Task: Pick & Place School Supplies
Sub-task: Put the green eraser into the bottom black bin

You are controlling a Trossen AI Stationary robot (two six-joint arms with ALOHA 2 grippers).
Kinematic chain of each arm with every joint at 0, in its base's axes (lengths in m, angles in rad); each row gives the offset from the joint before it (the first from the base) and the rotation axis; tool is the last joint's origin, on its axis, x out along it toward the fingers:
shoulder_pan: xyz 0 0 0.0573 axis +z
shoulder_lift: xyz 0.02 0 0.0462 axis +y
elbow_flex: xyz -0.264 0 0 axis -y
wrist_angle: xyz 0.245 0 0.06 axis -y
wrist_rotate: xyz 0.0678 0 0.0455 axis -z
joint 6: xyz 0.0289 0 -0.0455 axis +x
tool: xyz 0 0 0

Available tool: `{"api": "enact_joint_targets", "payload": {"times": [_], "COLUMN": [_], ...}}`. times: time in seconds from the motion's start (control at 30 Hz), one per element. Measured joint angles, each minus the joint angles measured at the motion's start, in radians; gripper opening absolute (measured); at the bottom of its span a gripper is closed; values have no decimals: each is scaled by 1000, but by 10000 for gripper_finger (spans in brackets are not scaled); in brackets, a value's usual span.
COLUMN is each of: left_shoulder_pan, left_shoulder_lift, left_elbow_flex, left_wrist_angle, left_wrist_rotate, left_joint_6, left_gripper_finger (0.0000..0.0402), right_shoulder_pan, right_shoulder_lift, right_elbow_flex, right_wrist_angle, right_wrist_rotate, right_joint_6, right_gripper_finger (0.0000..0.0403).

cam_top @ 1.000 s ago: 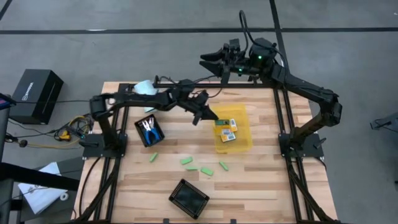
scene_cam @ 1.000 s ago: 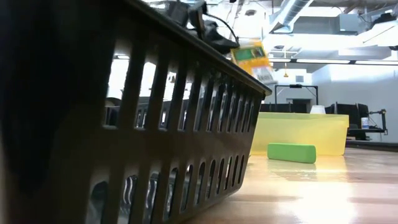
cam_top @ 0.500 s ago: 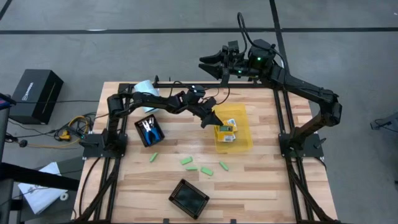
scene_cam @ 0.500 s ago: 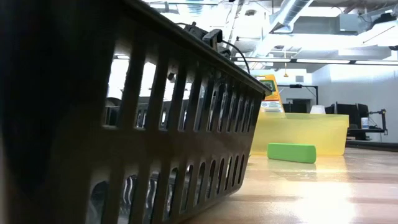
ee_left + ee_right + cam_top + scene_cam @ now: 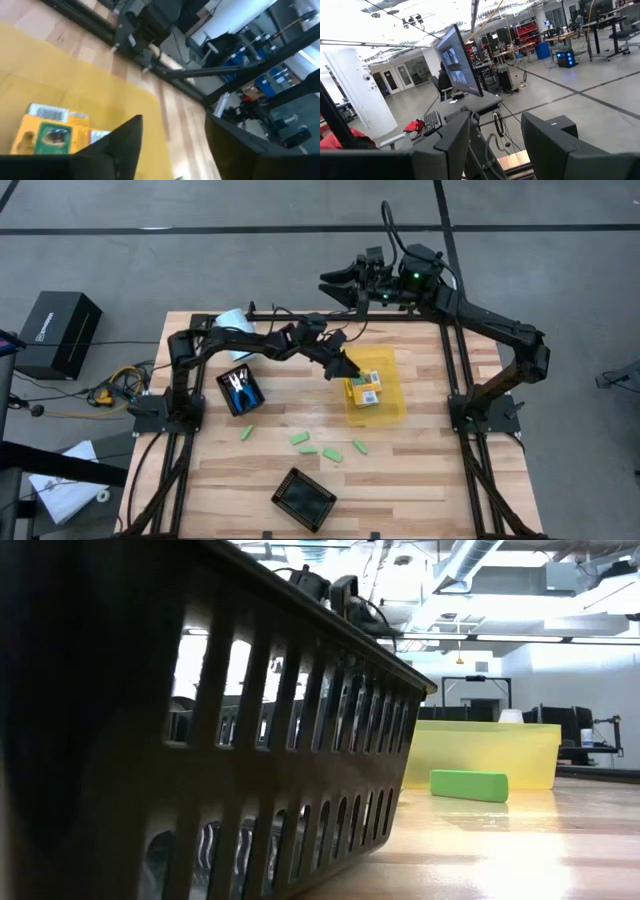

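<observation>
In the high view, we are seeing the left gripper (image 5: pixel 345 367) hanging over the far part of the left edge of the yellow bin (image 5: pixel 397 408). Its fingers are standing apart and are holding nothing. 3 yellow-orange packs (image 5: pixel 366 389) are lying inside the bin, close together. 2 blue-handled scissors (image 5: pixel 239 387) are lying in a black tray (image 5: pixel 226 399) on the left part of the table (image 5: pixel 420 480). 5 light-green pieces (image 5: pixel 320 446) are lying on the bare wood in the middle, near each other, and a second black tray (image 5: pixel 303 499) is standing at the front edge. The right gripper (image 5: pixel 334 277) is waiting high behind the far edge of the table, empty.

In the low view, we are looking past the slotted wall of the black tray (image 5: pixel 250 760), which is filling most of the picture. Beyond it, 1 light-green piece (image 5: pixel 468 785) is lying just in front of the yellow bin (image 5: pixel 490 752).

In the left wrist view, we are seeing the 2 dark fingers (image 5: pixel 117 145) spread apart with nothing between them. The yellow-orange packs are lying piled together in the bin.

In the right wrist view, the fingers (image 5: pixel 452 142) are standing apart and are holding nothing; only the room is showing behind them.
</observation>
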Motion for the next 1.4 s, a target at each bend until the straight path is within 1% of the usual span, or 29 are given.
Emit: {"api": "enact_joint_targets", "payload": {"times": [0.13, 0.27, 0.33, 0.43, 0.57, 0.63, 0.7, 0.83, 0.87, 0.97, 1.1, 1.17, 1.3, 1.4], "left_shoulder_pan": [-3, 9, 30, 69, 115, 136, 161, 203, 210, 225, 229, 229, 222, 211], "left_shoulder_lift": [-60, -168, -238, -349, -498, -568, -640, -777, -814, -914, -1037, -1088, -1169, -1213], "left_elbow_flex": [-1, 0, 0, 1, 1, 1, 1, 1, 1, 1, 1, 1, 0, 0], "left_wrist_angle": [0, 6, -8, -30, -86, -128, -177, -286, -320, -469, -714, -800, -872, -897], "left_wrist_rotate": [3, 3, 2, 0, -8, -7, -6, -61, -82, -156, -281, -336, -406, -440], "left_joint_6": [3, 71, 79, 80, 81, 81, 83, 104, 117, 172, 259, 264, 259, 252], "left_gripper_finger": [230, 221, 214, 203, 192, 188, 185, 184, 184, 184, 184, 184, 184, 184], "right_shoulder_pan": [6, 14, 23, 48, 101, 142, 190, 274, 290, 323, 355, 368, 393, 406], "right_shoulder_lift": [-5, -37, -63, -107, -155, -165, -159, -95, -70, 9, 121, 182, 299, 379], "right_elbow_flex": [0, 0, 1, 1, 1, 2, 2, 0, 0, -1, -42, -58, -79, -85], "right_wrist_angle": [-4, 3, -4, -61, -167, -256, -385, -643, -682, -738, -727, -705, -669, -639], "right_wrist_rotate": [-3, -19, -23, -23, -23, -18, 19, 136, 157, 161, 95, 54, 12, -54], "right_joint_6": [-9, -29, -30, -66, -73, -82, -99, -174, -192, -235, -277, -286, -318, -321], "right_gripper_finger": [171, 171, 171, 171, 171, 171, 171, 171, 171, 171, 171, 171, 171, 171]}}
